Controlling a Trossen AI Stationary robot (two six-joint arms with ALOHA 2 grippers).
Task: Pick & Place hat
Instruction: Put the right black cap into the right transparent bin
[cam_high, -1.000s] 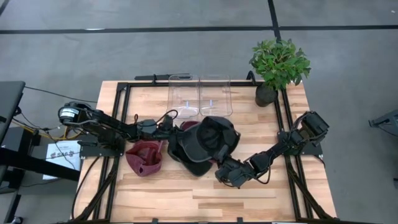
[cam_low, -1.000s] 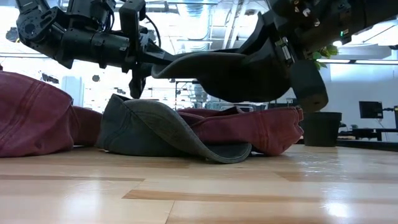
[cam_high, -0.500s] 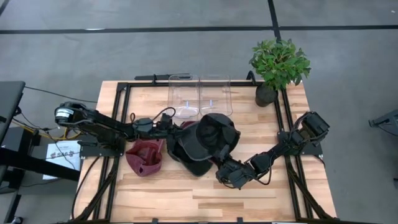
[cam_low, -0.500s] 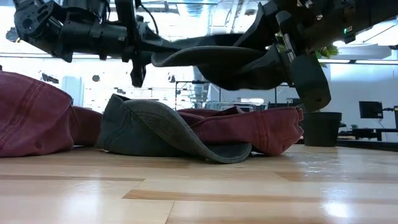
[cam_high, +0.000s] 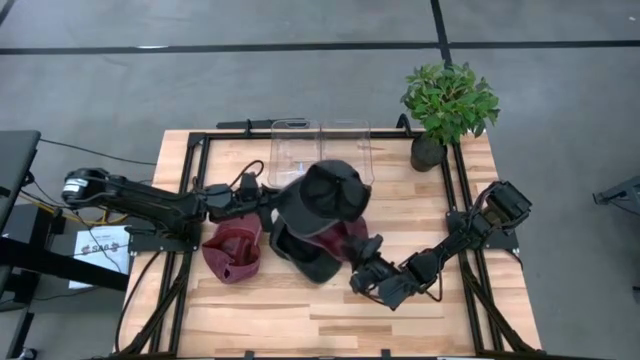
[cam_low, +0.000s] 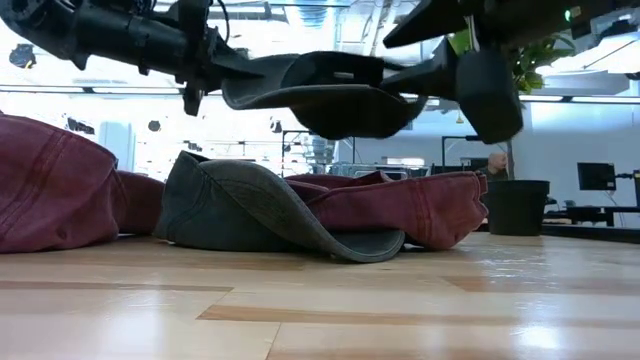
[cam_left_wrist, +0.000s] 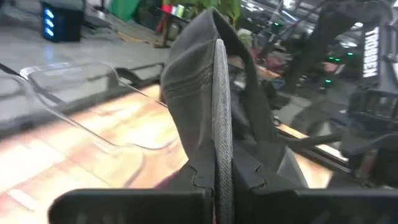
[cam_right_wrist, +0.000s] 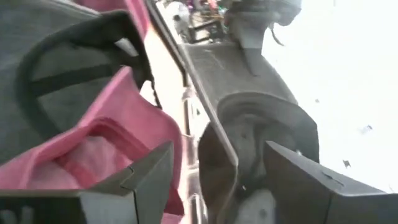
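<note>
A black hat (cam_high: 330, 192) hangs in the air over a pile of hats, with my left gripper (cam_high: 262, 204) shut on its left side. The pile holds a dark grey hat (cam_low: 240, 210) and a maroon hat (cam_low: 410, 205), both lying on the table; another maroon hat (cam_high: 234, 252) lies to the left. My right gripper (cam_high: 366, 257) stands open just right of the pile, near the black hat's right side, touching nothing. In the right wrist view, the pink lining of a hat (cam_right_wrist: 118, 143) shows beyond its spread fingers. My left gripper pinches the black hat's brim edge (cam_left_wrist: 219, 155) between its two fingers, coming level from the table's left. The brim stands edge-on in the hold. The hat (cam_low: 340, 92) reaches out to the right of the fingers, lifted clear of the pile below.
Two clear plastic containers (cam_high: 320, 150) stand at the far middle of the table, just beyond the lifted hat. A potted plant (cam_high: 448, 105) stands at the far right corner. Bare wood (cam_high: 300, 315) lies along the near edge.
My right gripper has opened and let go of the black hat, drawing slightly toward the table's right. My left gripper has carried the hat up and toward the far edge; the hat now hangs from the left gripper alone, higher above the pile.
</note>
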